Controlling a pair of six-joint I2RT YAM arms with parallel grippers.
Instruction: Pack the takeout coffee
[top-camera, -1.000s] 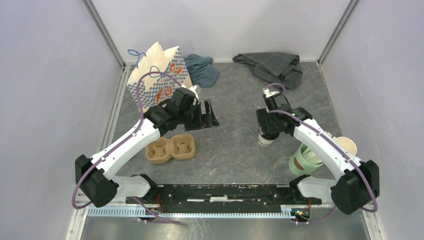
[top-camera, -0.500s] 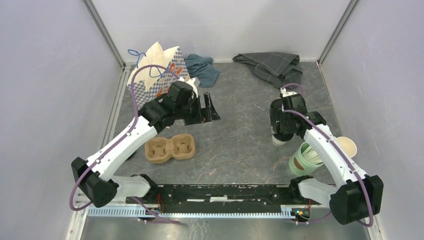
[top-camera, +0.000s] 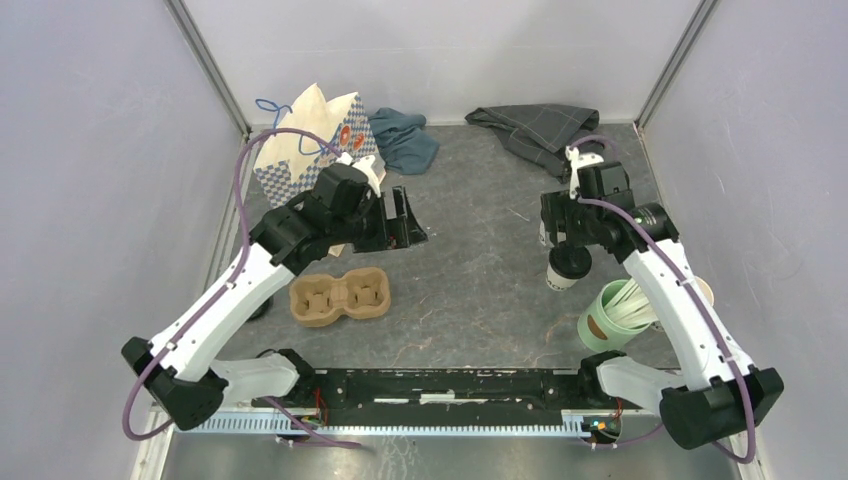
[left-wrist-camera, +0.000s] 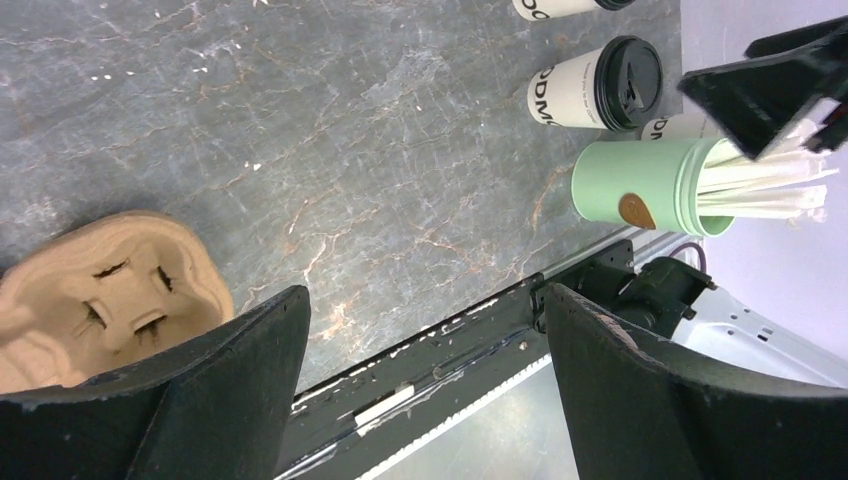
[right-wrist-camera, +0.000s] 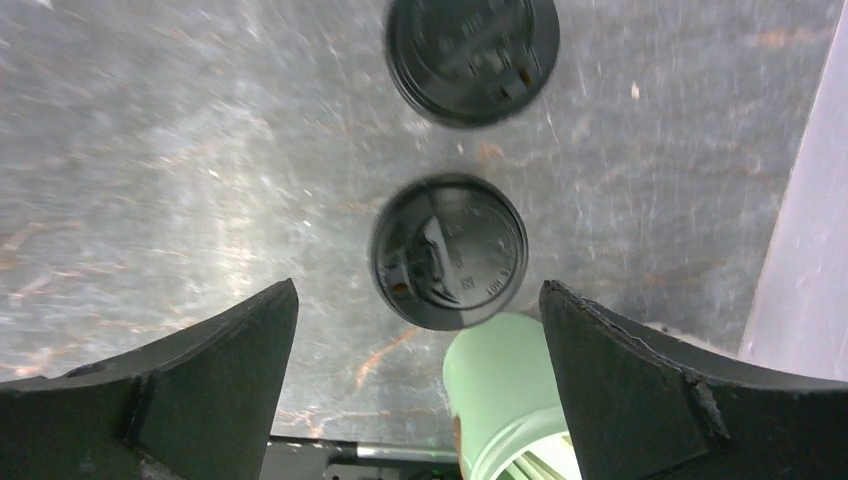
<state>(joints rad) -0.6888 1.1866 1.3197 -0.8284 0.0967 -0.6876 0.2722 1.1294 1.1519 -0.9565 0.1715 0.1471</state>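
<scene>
A takeout coffee (top-camera: 566, 266), a small white cup with a black lid, stands upright on the table right of centre. The right wrist view shows its lid (right-wrist-camera: 448, 250) from above, and the left wrist view shows it (left-wrist-camera: 590, 90) from the side. A second lidded cup (right-wrist-camera: 472, 55) stands just beyond it. My right gripper (top-camera: 562, 225) hovers above these cups, open and holding nothing (right-wrist-camera: 418, 300). My left gripper (top-camera: 400, 222) hangs open and empty above the table beside the paper bag (top-camera: 310, 150); in its own view (left-wrist-camera: 425, 300) only table and rail show between its fingers.
A brown pulp cup carrier (top-camera: 340, 297) lies at front left. A mint-green cup (top-camera: 612, 315) with white sticks stands by the right arm, close to the coffees. Behind that arm a lidless white cup (top-camera: 700, 290) peeks out. Two cloths (top-camera: 405, 140) (top-camera: 545, 130) lie at the back wall.
The right gripper carried a lidded cup to the right, opened wide and lifted off it, moving toward the back. The left gripper drifted a little left toward the bag.
</scene>
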